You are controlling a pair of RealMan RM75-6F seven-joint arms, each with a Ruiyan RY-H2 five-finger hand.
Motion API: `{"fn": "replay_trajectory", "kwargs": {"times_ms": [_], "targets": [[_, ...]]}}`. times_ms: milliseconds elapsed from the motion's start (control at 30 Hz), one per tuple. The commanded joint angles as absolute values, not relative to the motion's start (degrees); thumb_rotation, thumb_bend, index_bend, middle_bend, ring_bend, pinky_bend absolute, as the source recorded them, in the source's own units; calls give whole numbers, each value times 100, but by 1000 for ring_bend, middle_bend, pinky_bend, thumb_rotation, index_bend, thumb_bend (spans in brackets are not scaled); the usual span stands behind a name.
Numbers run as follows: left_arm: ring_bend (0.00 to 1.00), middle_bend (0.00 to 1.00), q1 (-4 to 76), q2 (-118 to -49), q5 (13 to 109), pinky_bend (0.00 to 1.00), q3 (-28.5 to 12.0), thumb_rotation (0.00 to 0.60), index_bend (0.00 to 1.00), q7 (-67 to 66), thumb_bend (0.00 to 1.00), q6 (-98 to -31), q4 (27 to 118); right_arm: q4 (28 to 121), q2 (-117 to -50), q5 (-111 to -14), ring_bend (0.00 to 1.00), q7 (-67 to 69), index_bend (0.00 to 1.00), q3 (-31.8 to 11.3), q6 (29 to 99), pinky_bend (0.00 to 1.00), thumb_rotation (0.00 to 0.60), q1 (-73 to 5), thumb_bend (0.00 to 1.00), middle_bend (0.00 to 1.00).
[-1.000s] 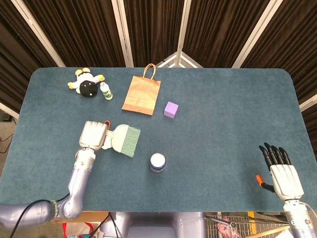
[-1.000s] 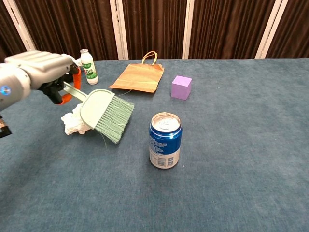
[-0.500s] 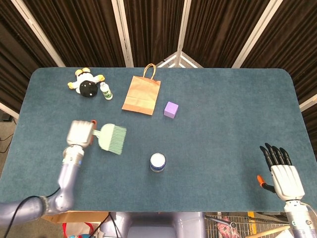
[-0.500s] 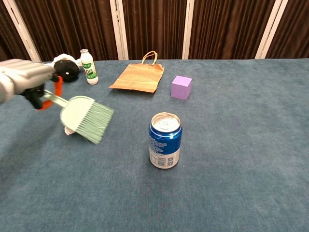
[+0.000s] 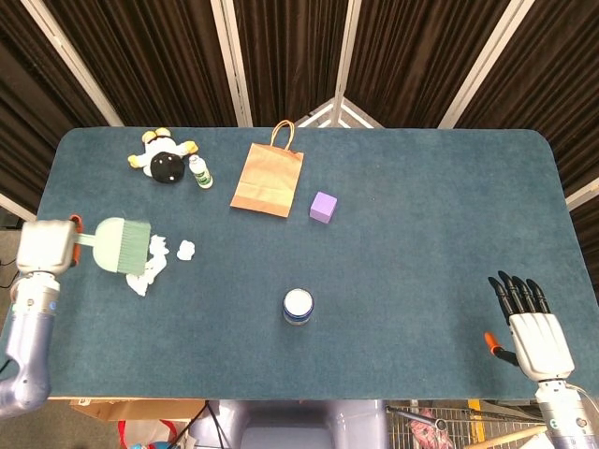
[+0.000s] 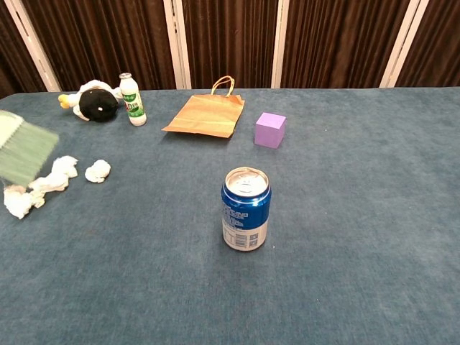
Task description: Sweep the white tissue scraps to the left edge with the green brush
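Left hand (image 5: 45,247) grips the brush (image 5: 120,245) by its handle at the table's (image 5: 421,215) left edge, bristles pointing inward over the scraps (image 5: 150,271). Brush head is blurred in the chest view. Scraps lie in a loose clump just beside the bristles near the left edge, with one separate wad (image 5: 185,249) a bit further in.

Right hand (image 5: 535,327) sits at the near right corner, fingers spread, holding nothing.

Can (image 5: 298,306) stands near the front edge, centre. Paper bag (image 5: 268,178), purple cube (image 5: 323,206), small bottle (image 5: 199,172) and plush toy (image 5: 165,161) are toward the far edge.
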State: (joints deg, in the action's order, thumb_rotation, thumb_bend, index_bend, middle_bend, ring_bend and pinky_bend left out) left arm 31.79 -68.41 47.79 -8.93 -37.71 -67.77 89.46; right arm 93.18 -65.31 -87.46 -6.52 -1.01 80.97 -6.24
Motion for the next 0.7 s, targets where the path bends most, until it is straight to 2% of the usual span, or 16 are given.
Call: {"fn": "replay_trajectory", "kwargs": {"times_ms": [33,200,333,500,700], "targets": [[1000,1000,3141,-6641,5057,1000,-1134,600,770,-3364,768,-6904,9257,9318,-6536,-8760,0,-659,0,-98,8098,0,600,-628,322,0],[1000,1000,3368,-6817,5151,1000,-1256,600,770,-3466,768,-6883,9719,9308,-6543,-8746,0,-643,0,-109,8078,0,600,-641,323,0],[1000,1000,3594,-7301,5042,1000,-1132,600,770,-3966,767,-6852,9838,9295,-6545,-8722,0,-611,0,-113,8054,0,600,-646,322,0],[1000,1000,3828,-8176,4676,1000,-1048,600,770,-4415,768,-6878,9590,9298,-6531,-8706,0,-581,0,-110,8051,0,600,-637,323,0],[1000,1000,3986,-8766,4399,1000,-1045,600,770,-4669,767,-6931,9184,9305,-6513,-8682,0,-573,0,-111,8060,0,600,-621,323,0]]}}
